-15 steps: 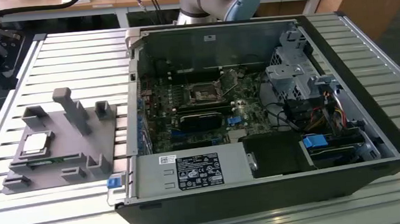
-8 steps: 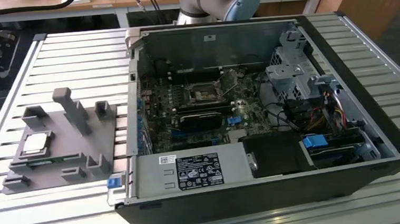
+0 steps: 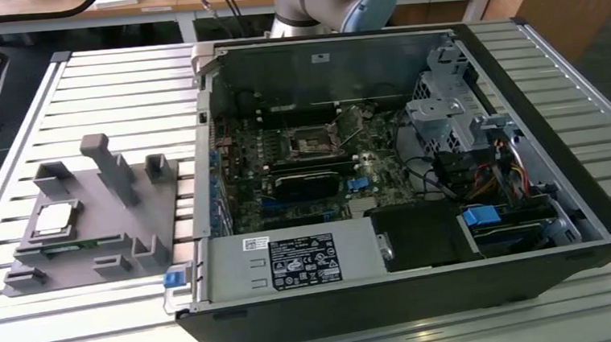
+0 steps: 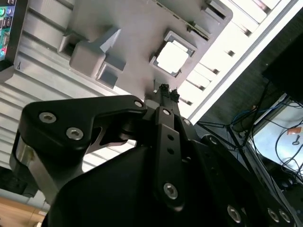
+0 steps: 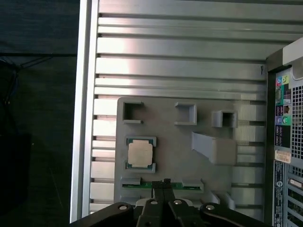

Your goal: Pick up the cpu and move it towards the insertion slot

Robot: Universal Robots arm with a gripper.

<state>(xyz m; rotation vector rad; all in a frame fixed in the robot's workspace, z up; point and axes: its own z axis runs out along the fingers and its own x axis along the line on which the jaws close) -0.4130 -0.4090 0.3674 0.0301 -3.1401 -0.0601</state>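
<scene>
The cpu (image 3: 56,219) is a pale silvery square lying flat in a recess of the grey plastic fixture (image 3: 110,233), on the exterior view's left. It also shows in both wrist views, cpu (image 5: 140,153) and cpu (image 4: 171,57). My gripper (image 5: 163,183) hangs well above the fixture (image 5: 189,142), off to one side of the chip and not touching it. Its fingertips (image 4: 165,90) are pressed together with nothing between them. The insertion slot (image 3: 311,142) is a dark square socket with a metal frame on the motherboard inside the open computer case.
The open computer case (image 3: 568,233) lies on a slatted metal table (image 3: 116,87), with a power supply (image 3: 290,262) at its front and a long black card (image 3: 306,183) below the socket. Upright posts (image 3: 106,165) rise from the fixture. The case's back panel (image 5: 284,118) stands beside the fixture.
</scene>
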